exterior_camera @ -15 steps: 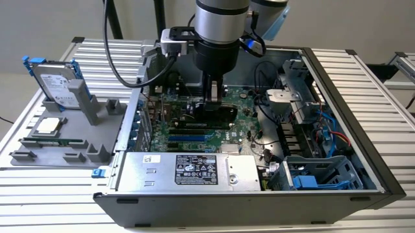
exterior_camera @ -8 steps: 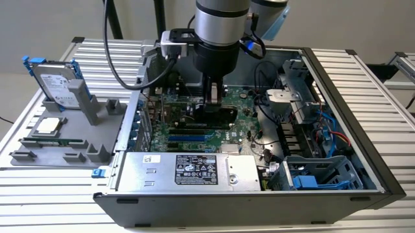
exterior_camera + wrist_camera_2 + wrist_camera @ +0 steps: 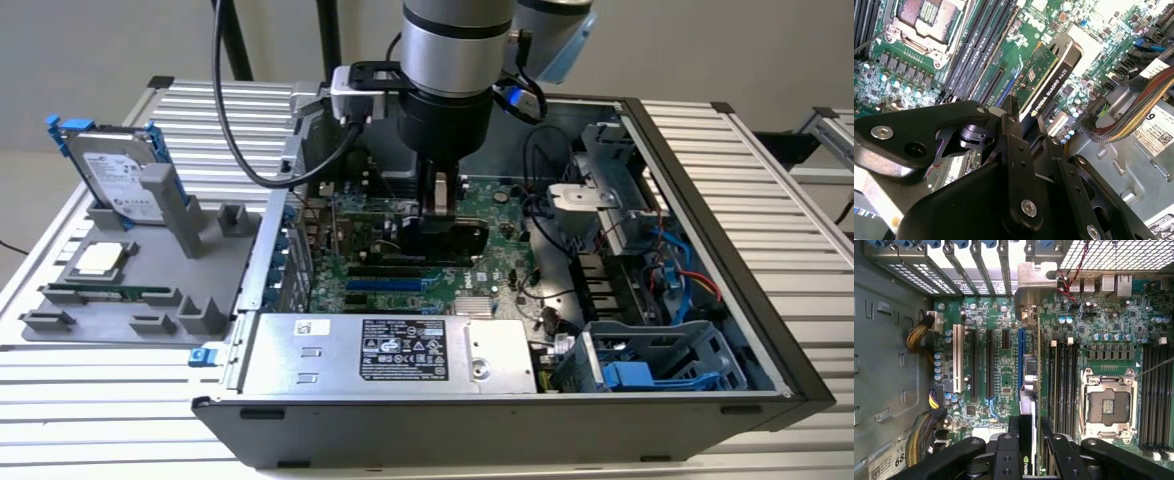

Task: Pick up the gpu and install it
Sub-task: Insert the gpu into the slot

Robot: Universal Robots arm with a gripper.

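My gripper [image 3: 438,212] reaches down into the open computer case [image 3: 721,250] and is shut on the gpu [image 3: 449,242], a black-cooled card held on edge over the green motherboard [image 3: 501,275]. In the second wrist view the gpu [image 3: 1046,82] juts out from between the black fingers [image 3: 1013,131], green board on one face, black cooler edge on the other. In the first wrist view the gpu [image 3: 1029,382] shows edge-on along the blue slot [image 3: 1020,355], its silver end bracket [image 3: 1036,287] at the case's rear openings. I cannot tell whether it touches the slot.
On the exterior view's left, a grey holder [image 3: 187,235] carries a hard drive with a blue frame [image 3: 114,175] and a memory stick [image 3: 107,293]. The power supply [image 3: 387,350], drive cage [image 3: 654,360] and cables [image 3: 554,215] crowd the case. The processor socket [image 3: 1109,407] lies beside the card.
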